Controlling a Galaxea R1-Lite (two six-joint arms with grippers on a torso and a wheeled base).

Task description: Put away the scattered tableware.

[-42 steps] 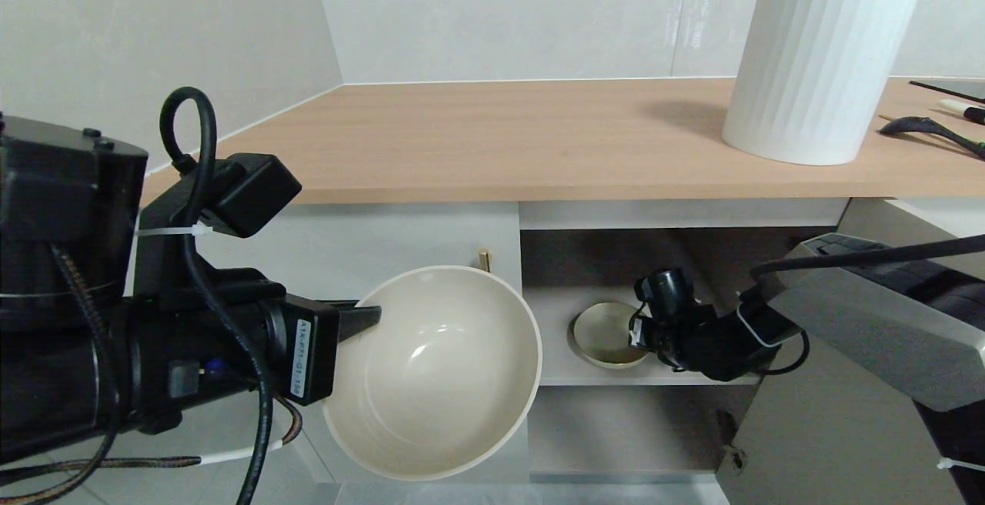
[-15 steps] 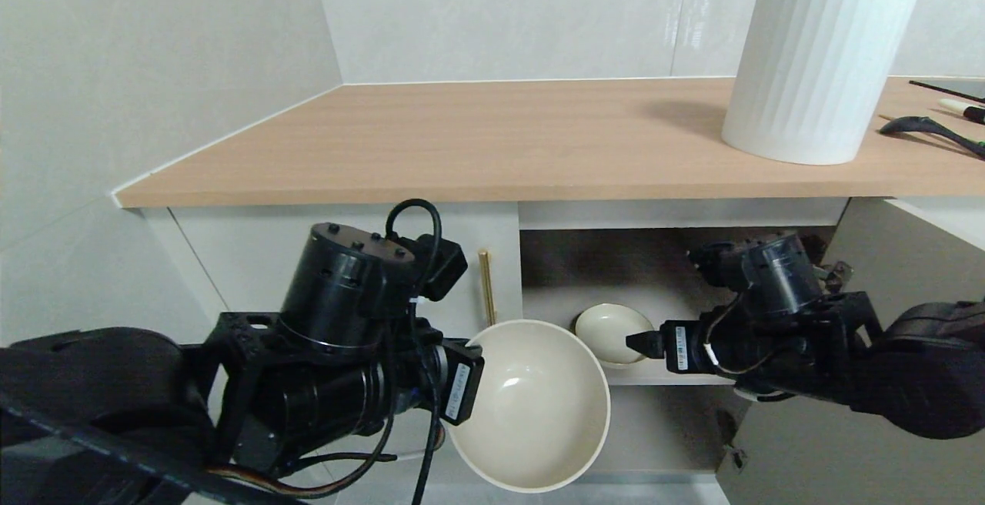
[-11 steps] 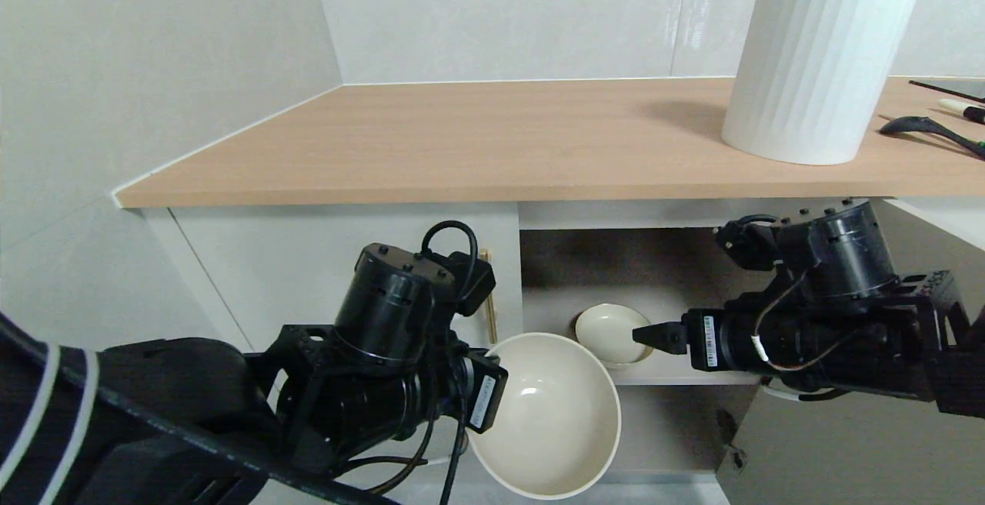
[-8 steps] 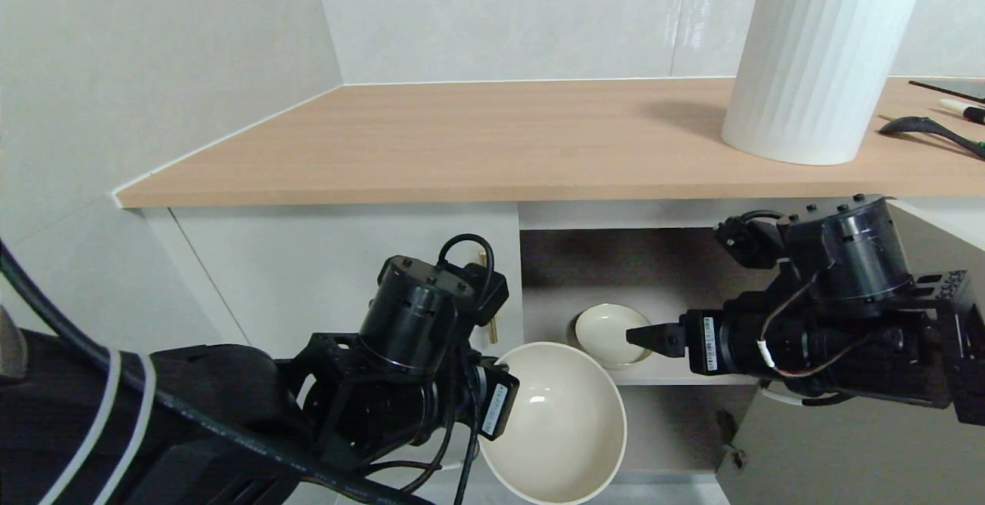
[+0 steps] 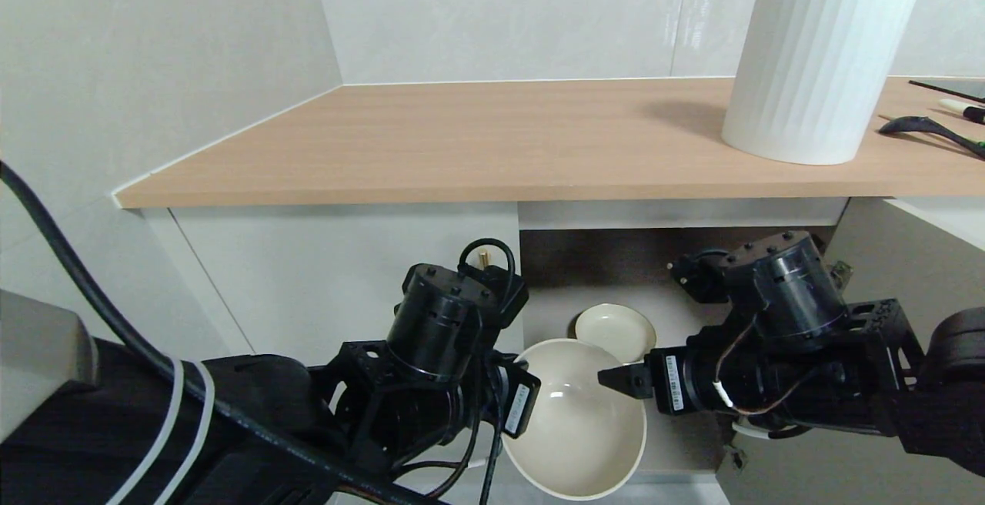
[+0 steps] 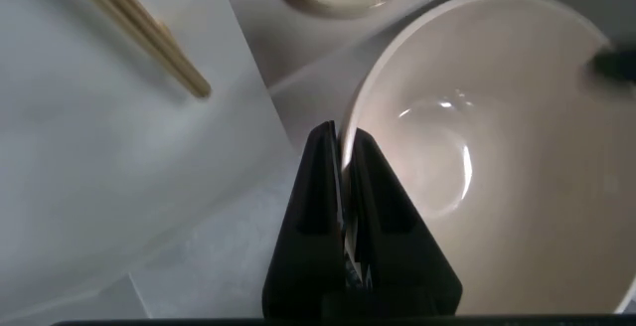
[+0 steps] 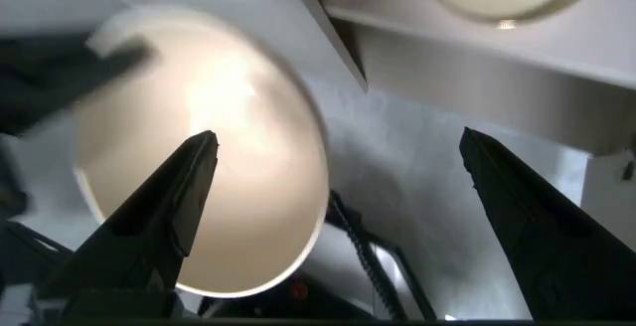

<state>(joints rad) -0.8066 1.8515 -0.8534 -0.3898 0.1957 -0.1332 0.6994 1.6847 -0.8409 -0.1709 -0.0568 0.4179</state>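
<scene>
As left tool (image 6: 344,157) grips one bowl (image 5: 577,424), one dish (image 5: 616,332)

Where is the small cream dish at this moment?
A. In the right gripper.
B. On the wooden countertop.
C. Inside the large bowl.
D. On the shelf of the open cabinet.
D: the small cream dish sits on the cabinet shelf, behind the large bowl that the left gripper pinches by its rim.
</scene>
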